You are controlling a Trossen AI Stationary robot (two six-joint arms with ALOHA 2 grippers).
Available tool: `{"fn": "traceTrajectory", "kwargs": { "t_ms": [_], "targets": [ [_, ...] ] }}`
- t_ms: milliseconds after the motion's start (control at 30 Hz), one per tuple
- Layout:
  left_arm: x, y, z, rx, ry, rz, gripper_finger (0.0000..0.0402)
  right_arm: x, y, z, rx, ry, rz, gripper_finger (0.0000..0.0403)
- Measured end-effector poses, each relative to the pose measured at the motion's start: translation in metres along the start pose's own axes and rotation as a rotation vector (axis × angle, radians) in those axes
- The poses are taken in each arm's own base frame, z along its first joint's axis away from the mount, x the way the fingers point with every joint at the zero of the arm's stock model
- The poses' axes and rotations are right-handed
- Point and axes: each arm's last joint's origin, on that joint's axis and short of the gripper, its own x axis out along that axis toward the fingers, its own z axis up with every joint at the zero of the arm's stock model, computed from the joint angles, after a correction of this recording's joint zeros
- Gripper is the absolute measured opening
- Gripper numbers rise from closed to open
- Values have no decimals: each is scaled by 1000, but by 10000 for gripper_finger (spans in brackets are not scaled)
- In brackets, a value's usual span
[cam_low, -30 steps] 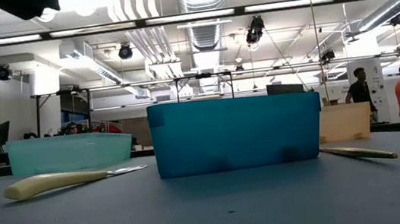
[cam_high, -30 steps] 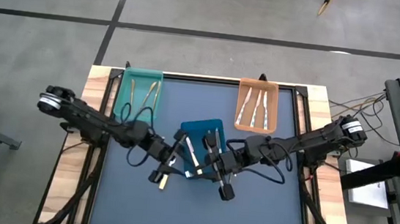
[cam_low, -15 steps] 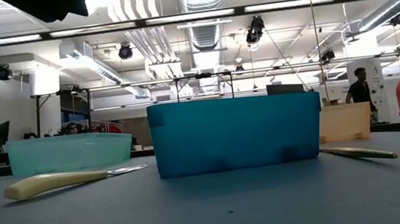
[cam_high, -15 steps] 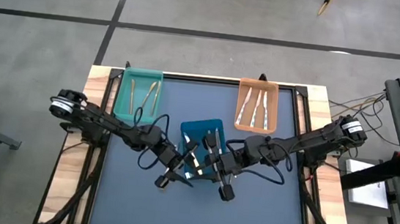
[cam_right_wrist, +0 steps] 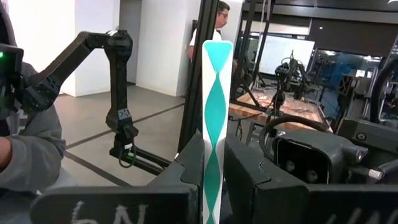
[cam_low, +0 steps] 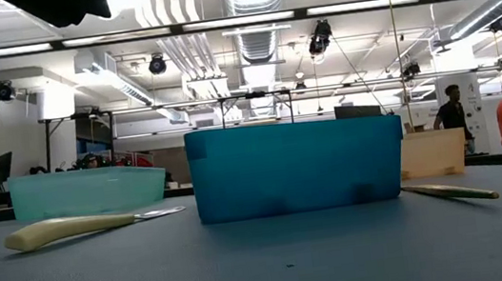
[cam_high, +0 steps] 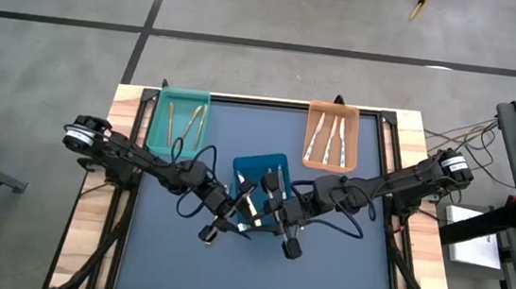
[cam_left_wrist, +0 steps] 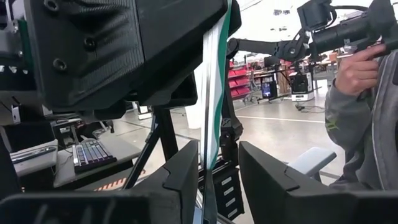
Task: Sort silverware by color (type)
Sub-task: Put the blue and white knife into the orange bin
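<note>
One piece of silverware, a slim utensil (cam_high: 251,201) with a pale teal twisted pattern (cam_right_wrist: 216,106), hangs in the air over the blue tray (cam_high: 275,161). My right gripper (cam_high: 269,204) is shut on it. My left gripper (cam_high: 235,211) has come up from the other side. Its open fingers (cam_left_wrist: 186,177) stand close on either side of the same utensil (cam_left_wrist: 213,93); I cannot tell whether they touch it. More silverware lies in the teal tray (cam_high: 158,121) and the orange tray (cam_high: 316,112). A cream-handled knife (cam_low: 70,228) lies flat on the table. My right gripper pinches the utensil between its two fingers (cam_right_wrist: 186,165). The patterned length (cam_right_wrist: 215,146) rises out from between them. The fingers come about level from the table's right and lie across the utensil, which slants and is lifted clear above the blue tray.
The blue tray (cam_low: 292,164) stands mid-table with the teal tray (cam_low: 85,192) at far left and the orange tray (cam_low: 430,152) at far right. A gold-handled utensil (cam_low: 449,193) lies right of the blue tray. People stand in the room beyond the table.
My left gripper has moved toward the table's right, away from the cream knife and up to the utensil held by my right gripper. There it has stayed for the last half second. The right gripper and the utensil have kept still.
</note>
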Motion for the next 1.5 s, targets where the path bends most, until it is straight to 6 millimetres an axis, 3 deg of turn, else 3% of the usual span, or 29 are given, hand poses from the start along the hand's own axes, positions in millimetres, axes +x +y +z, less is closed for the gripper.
{"fn": "traceTrajectory", "kwargs": {
  "t_ms": [167, 367, 633, 1167, 1300, 1500],
  "targets": [
    [0, 0, 0, 1, 0, 0, 82, 0, 0, 0, 1, 3, 0, 29],
    [0, 0, 0, 3, 0, 3, 11, 0, 0, 0, 1, 3, 1, 31],
    [0, 1, 0, 2, 1, 9, 5, 0, 0, 0, 15, 5, -8, 41],
    [-4, 2, 6, 4, -9, 25, 1, -1, -2, -4, 33, 58, -92, 142],
    [-17, 2, 7, 62, 96, 184, 0, -11, -5, 2, 68, 139, -213, 158],
    [-55, -2, 17, 218, 387, 568, 0, -34, -9, 19, 197, 317, -415, 174]
  ]
}}
